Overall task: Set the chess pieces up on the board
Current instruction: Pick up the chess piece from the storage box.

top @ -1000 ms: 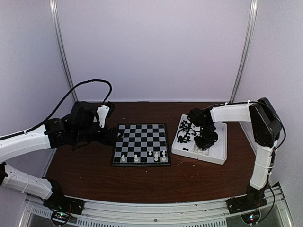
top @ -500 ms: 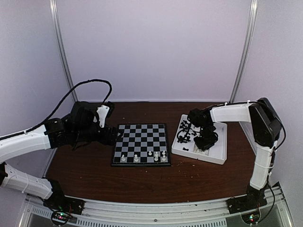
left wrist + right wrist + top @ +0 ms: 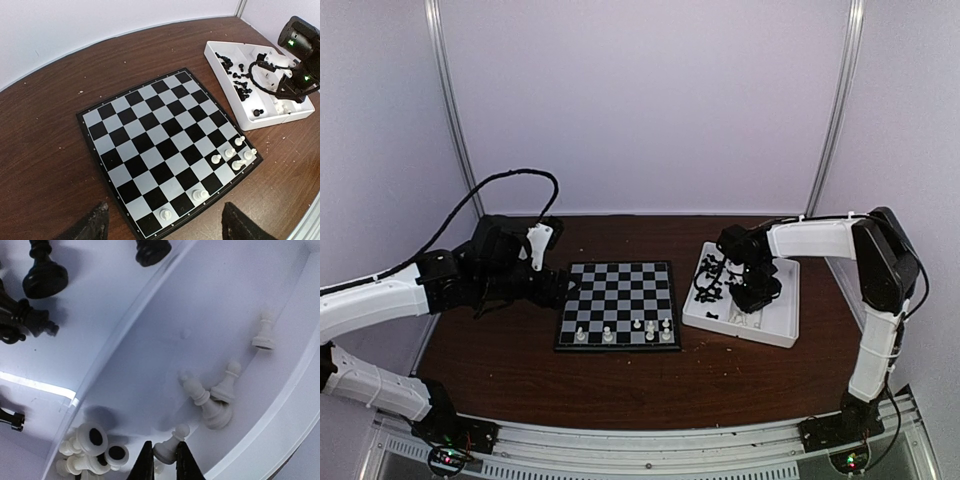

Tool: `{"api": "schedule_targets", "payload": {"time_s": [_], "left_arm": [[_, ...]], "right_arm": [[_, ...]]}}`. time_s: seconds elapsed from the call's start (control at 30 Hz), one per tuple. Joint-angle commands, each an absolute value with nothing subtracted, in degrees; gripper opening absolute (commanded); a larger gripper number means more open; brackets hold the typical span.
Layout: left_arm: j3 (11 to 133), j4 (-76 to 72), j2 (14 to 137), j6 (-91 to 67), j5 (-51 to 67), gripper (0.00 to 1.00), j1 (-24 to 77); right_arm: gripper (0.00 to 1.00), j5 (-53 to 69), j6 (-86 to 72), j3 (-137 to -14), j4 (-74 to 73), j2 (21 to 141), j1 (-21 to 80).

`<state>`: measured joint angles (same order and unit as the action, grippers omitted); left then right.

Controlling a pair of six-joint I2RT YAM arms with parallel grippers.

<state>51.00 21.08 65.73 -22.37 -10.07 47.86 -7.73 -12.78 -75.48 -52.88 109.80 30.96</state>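
**A:** Where is the right gripper (image 3: 164, 456)?

**B:** Down in the white tray (image 3: 775, 328), in the compartment with the white figures. Its 2 fingers (image 3: 145, 464) pinch the base of 1 white pawn (image 3: 171, 442).

**A:** Which way does that pawn point?

**B:** In the right wrist view its long axis runs aslant. The base sits between the fingertips, and the head points up and to the right, toward a leaning pair (image 3: 210, 402) of white figures. I cannot tell whether it touches the tray floor.

**A:** And the left gripper (image 3: 167, 227)?

**B:** Spread wide, holding nothing, just beside the board's left edge.

**A:** The board (image 3: 617, 285) itself?

**B:** Flat on the brown table (image 3: 520, 370), between the arms, just left of the tray. Standing white pieces (image 3: 229, 152) occupy its 2 nearest rows. The black pieces (image 3: 710, 280) lie in the tray's other compartment.
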Motion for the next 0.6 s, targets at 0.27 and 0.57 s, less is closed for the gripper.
{"api": "schedule_targets", "payload": {"time_s": [0.27,0.57], "left_arm": [[52.84,17.87,68.76,-21.51,-9.41,0.78,47.96],[52.38,15.87,70.36,-23.13,-6.28,0.77,45.97]], "right_arm": [[0.13,-19.25,-9.10,-73.47,-48.45,100.48,35.58],[0.16,-10.10,-4.80,-65.66,-35.09,90.67,37.99]]}}
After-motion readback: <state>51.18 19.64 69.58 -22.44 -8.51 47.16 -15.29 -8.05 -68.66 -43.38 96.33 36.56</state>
